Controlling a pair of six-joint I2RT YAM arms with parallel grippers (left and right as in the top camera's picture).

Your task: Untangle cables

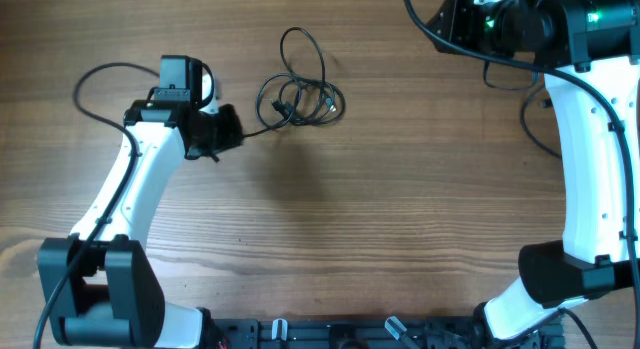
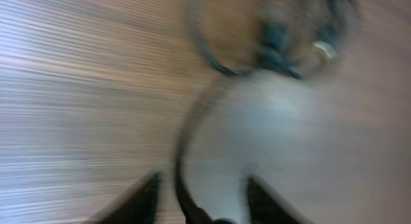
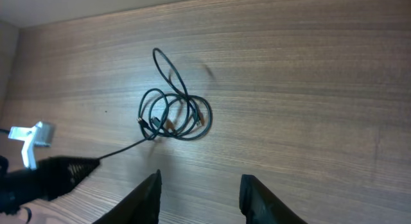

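- The worktop (image 1: 380,209) is mid-brown wood laminate with a fine grain running side to side. It looks matt, with soft light on it.
- From the right wrist, its far edge shows at the upper left, with a pale grey surface beyond it.
- A black rail (image 1: 350,334) with small fittings runs along the near edge, between the two arm bases.
- A green light (image 1: 490,23) glows on the right arm's dark upper housing.
- The cables (image 1: 300,97) lie on the worktop left of centre and towards the far side. They form a small bundle of thin black loops, with one larger loop standing out on the far side.
- One strand (image 3: 122,149) runs from the bundle, nearly straight, to the left fingers (image 1: 225,129).
- The left wrist view is badly blurred. The left fingers show apart, with the strand passing between them towards the bundle; whether it touches either one cannot be told.
- The right fingers (image 3: 257,195) are apart with nothing between them, well away from the cables and above the worktop.
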